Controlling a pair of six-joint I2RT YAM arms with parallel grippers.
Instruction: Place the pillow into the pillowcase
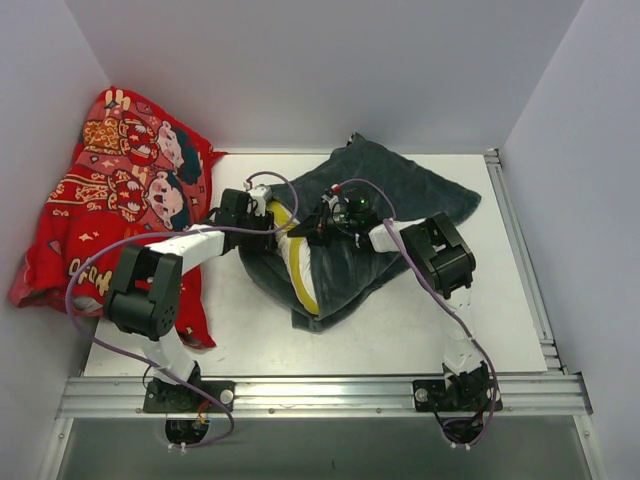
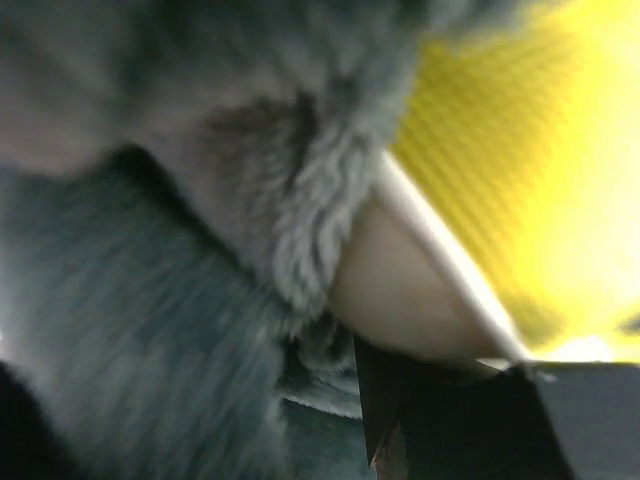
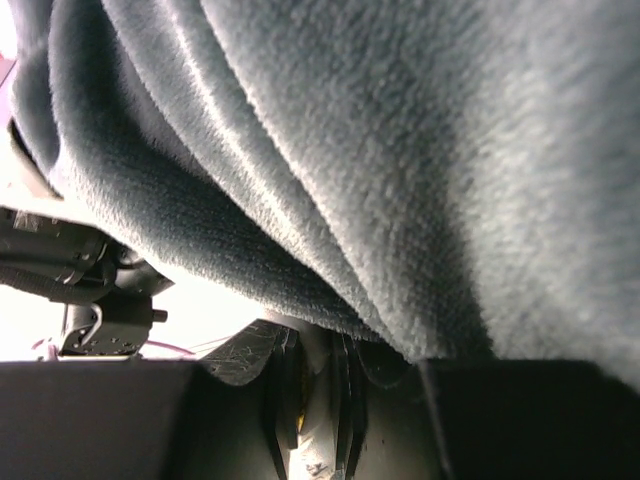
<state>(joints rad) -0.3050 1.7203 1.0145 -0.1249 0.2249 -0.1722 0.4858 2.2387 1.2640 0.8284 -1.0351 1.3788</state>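
1. The dark grey-blue pillowcase [image 1: 400,205] lies in the middle of the table [image 1: 400,335], its mouth facing left.
2. The pillow [image 1: 297,258], white with a yellow band, shows at that mouth.
3. The left gripper [image 1: 264,222] and the right gripper [image 1: 318,226] are both at the mouth.
4. A red cloth [image 1: 120,190] lies far left.

Most of the pillow [image 1: 296,258] is hidden inside the pillowcase [image 1: 400,195]; only a white-and-yellow strip is exposed. The left wrist view is blurred, and the left end effector's [image 1: 272,232] jaw spacing cannot be made out.
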